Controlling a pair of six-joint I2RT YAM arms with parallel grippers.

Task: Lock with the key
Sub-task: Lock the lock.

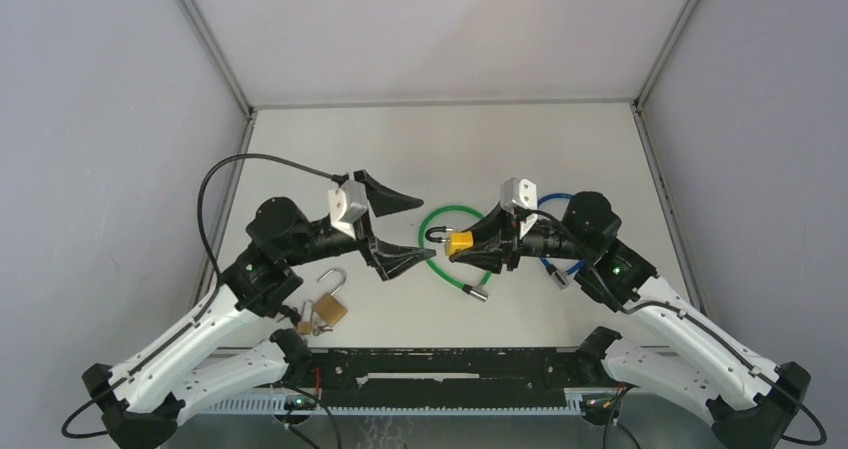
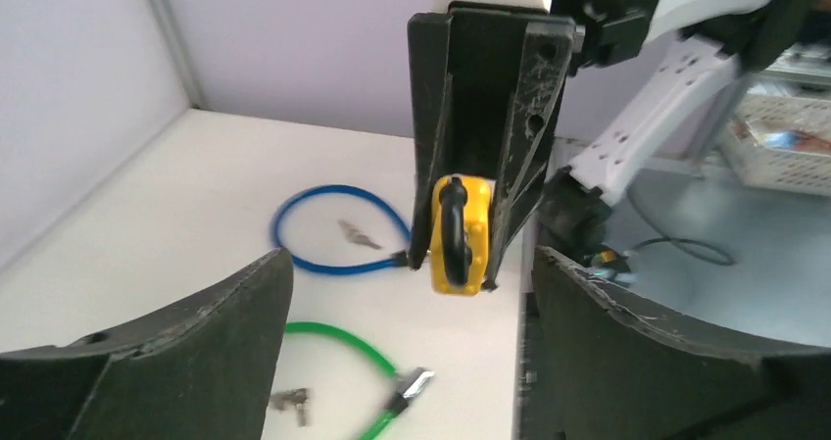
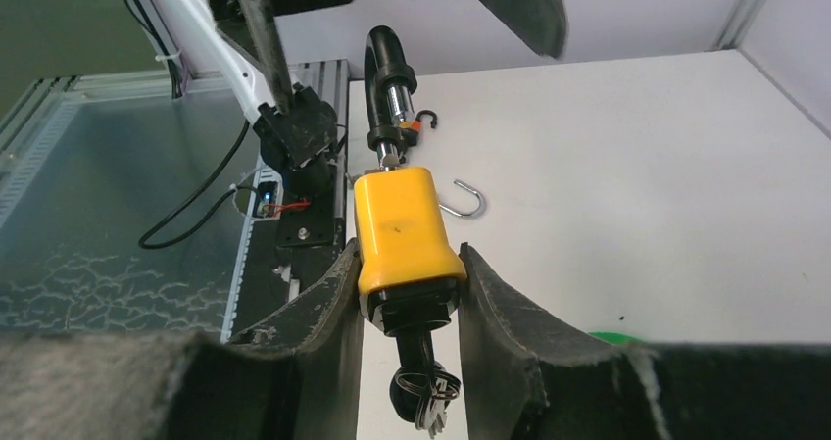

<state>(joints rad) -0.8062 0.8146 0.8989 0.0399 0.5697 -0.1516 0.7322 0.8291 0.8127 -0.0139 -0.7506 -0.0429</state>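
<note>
Your right hand (image 3: 410, 264) is clamping the yellow padlock (image 3: 402, 215) by its body, one finger pressing on each side, and is holding it up off the counter (image 1: 400, 139). The black-sleeved shackle (image 3: 387, 63) is pointing away from the wrist toward your left arm, and a bunch of keys (image 3: 423, 401) is hanging from the padlock's base between the fingers. Your left hand (image 1: 424, 229) is hovering just in front of the shackle, spread wide and grasping nothing. Below the two hands a green cable (image 2: 338, 334) is lying looped on the counter, with a blue cable (image 2: 277, 226) beside it under your right arm. A brass padlock (image 1: 328, 309) is resting near your left arm's base, its shackle swung up.
</note>
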